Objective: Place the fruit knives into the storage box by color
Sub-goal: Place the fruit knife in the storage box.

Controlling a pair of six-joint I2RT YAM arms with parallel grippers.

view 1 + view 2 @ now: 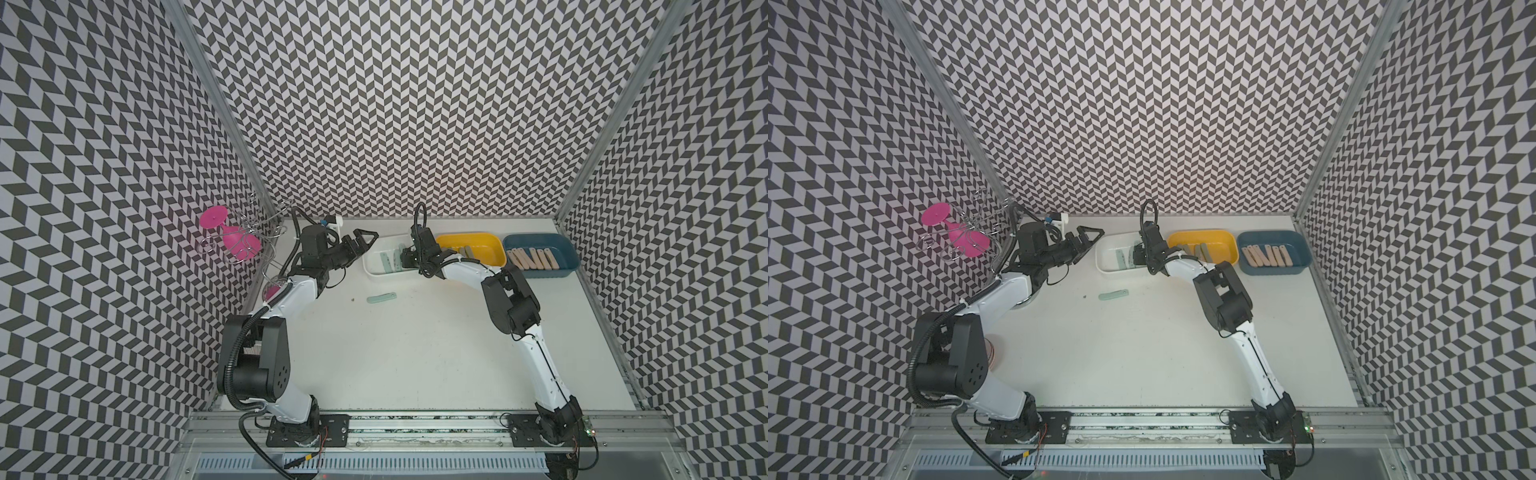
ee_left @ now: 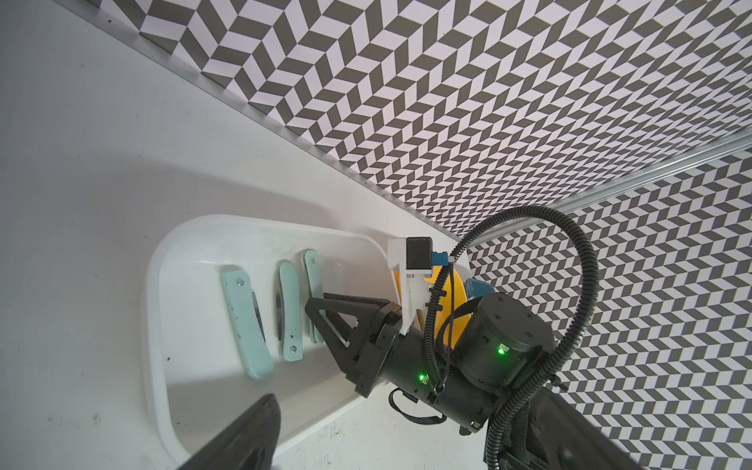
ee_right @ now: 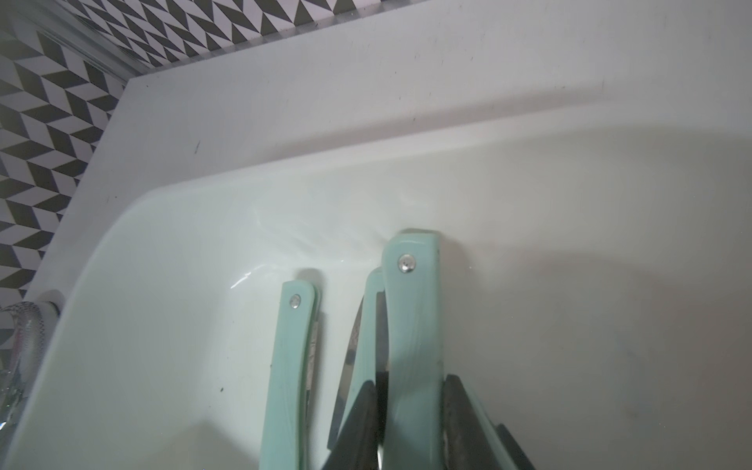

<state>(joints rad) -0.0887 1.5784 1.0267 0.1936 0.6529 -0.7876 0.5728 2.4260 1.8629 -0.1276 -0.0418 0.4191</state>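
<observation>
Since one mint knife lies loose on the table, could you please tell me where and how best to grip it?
I would take the loose mint knife at mid-length, across its narrow width, coming straight down from above: it lies flat on the table, so probably only its two long edges offer the fingers a hold.

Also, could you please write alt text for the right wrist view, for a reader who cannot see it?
The two dark fingers of the right gripper clamp a mint knife inside the white bin. Two more mint knives lie beside it, and beyond the bin are the white table and a chevron-patterned wall.
</observation>
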